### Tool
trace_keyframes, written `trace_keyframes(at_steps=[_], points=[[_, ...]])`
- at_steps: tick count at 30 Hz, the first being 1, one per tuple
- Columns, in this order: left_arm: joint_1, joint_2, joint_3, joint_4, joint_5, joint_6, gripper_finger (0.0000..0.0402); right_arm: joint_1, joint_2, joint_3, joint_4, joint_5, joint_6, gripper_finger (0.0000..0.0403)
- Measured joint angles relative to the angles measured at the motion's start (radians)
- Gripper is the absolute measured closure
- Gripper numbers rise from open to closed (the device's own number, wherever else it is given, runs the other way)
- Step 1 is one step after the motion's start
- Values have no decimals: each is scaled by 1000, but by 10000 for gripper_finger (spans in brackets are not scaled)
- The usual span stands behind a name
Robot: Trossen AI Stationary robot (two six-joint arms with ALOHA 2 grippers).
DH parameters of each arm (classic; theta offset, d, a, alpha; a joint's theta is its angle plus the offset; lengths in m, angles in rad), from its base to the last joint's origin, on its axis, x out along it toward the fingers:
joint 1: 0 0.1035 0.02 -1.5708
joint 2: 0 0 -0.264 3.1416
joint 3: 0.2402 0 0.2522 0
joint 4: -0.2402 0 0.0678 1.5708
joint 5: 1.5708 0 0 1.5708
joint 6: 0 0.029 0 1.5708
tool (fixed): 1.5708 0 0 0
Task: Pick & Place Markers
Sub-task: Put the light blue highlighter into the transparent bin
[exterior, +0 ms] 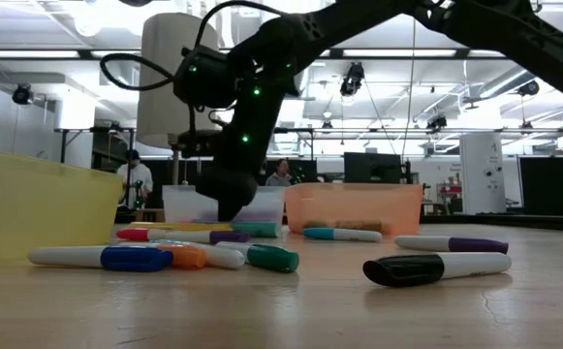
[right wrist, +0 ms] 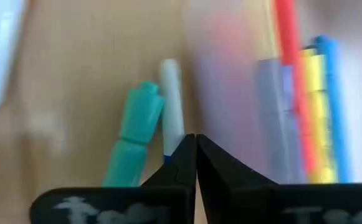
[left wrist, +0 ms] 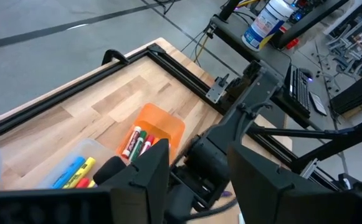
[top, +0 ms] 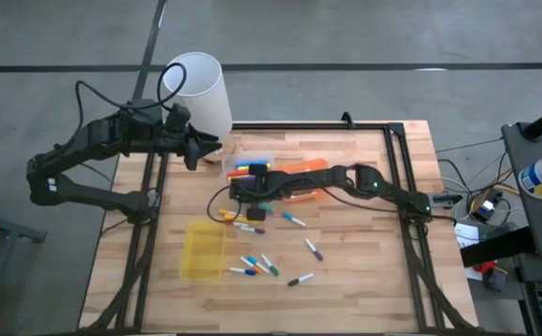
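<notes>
R gripper [right wrist: 196,155], tips shut w/ nothing held, sits beside teal marker [right wrist: 134,134] near clear tray [top: 243,161]: open, centre over it, then pinch; L gripper [top: 196,149] waits part open.

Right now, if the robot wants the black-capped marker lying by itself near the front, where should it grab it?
Probably around the white barrel of the black-capped marker, coming straight down from above. It lies flat on the table with bare wood on both sides, so fingers can close across its thin width. The middle should keep it from tipping.
</notes>
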Motion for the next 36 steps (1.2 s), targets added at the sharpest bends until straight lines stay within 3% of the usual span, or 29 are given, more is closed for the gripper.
trace_keyframes(at_steps=[3,10,14,21,25,30,36], points=[[0,0,0,0,0,0,246,0,0,-1,-12,-96,-7,395],[0,0,0,0,2,-1,246,57,-2,13,-79,-139,13,395],[0,0,0,0,2,-1,246,97,-8,14,-82,-220,19,395],[0,0,0,-4,2,-1,246,143,-40,14,-97,-112,119,395],[0,0,0,-5,2,-1,246,132,-97,14,-105,-114,228,394],[0,0,0,-9,2,0,246,129,-148,15,-100,-259,457,391],[1,0,0,-14,3,32,246,160,-159,15,-117,-388,727,328]])
